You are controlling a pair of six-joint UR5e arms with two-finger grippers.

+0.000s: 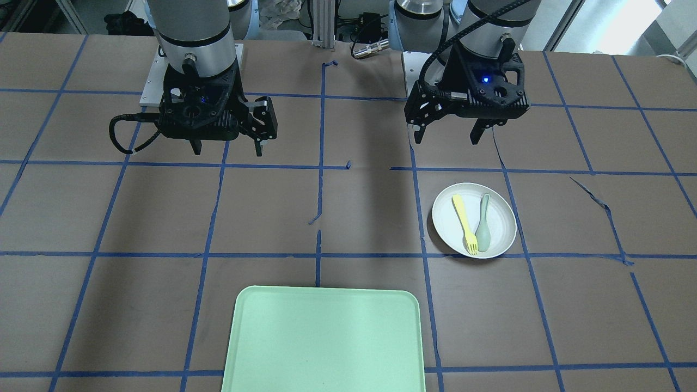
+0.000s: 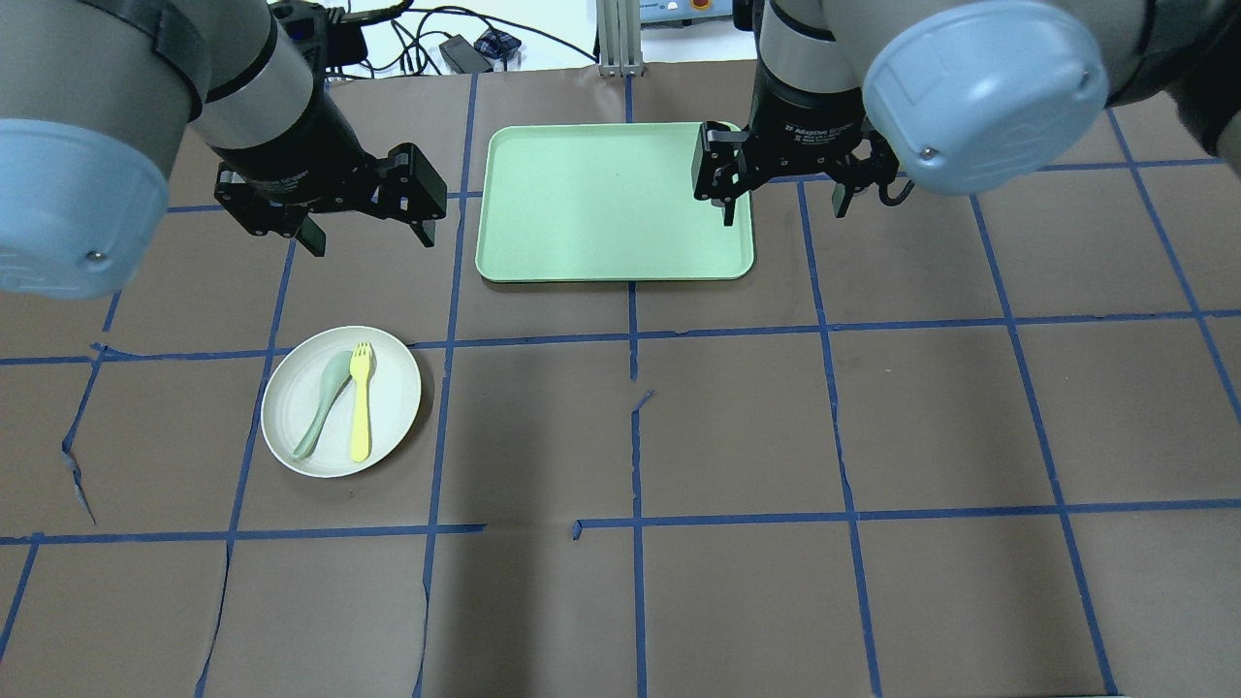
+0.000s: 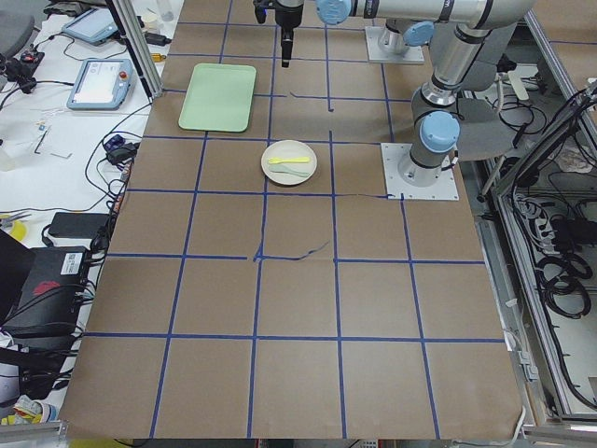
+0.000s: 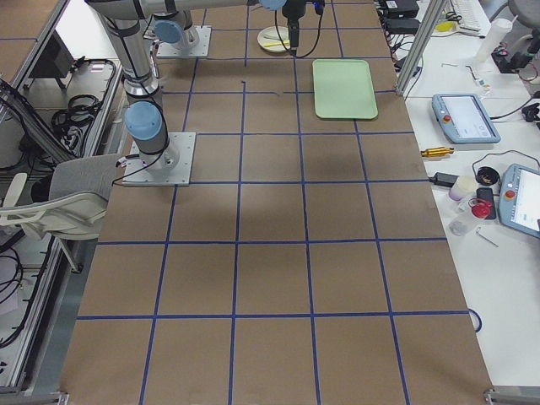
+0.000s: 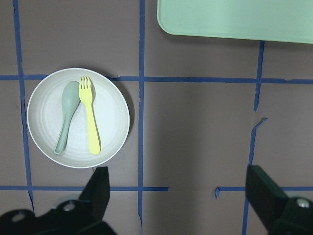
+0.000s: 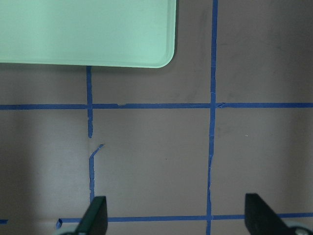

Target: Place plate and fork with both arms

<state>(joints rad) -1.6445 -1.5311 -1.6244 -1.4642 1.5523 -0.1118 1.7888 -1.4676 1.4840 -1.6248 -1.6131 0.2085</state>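
The white plate (image 1: 447, 218) lies on the brown table on my left side, also in the overhead view (image 2: 393, 388) and the left wrist view (image 5: 112, 117). The yellow fork (image 1: 464, 220) (image 2: 361, 407) (image 5: 90, 122) lies on it, next to a grey-green spoon (image 1: 483, 223) (image 2: 325, 402). My left gripper (image 1: 446, 137) (image 2: 370, 240) (image 5: 177, 178) is open and empty, in the air a little to the robot side of the plate. My right gripper (image 1: 227, 150) (image 2: 783, 211) (image 6: 176, 205) is open and empty, in the air over bare table on the right side.
A mint-green rectangular tray (image 1: 326, 337) (image 2: 611, 204) lies at the table's far middle, across from the robot. Its corner shows in the right wrist view (image 6: 83, 29). Blue tape lines form a grid on the brown table cover.
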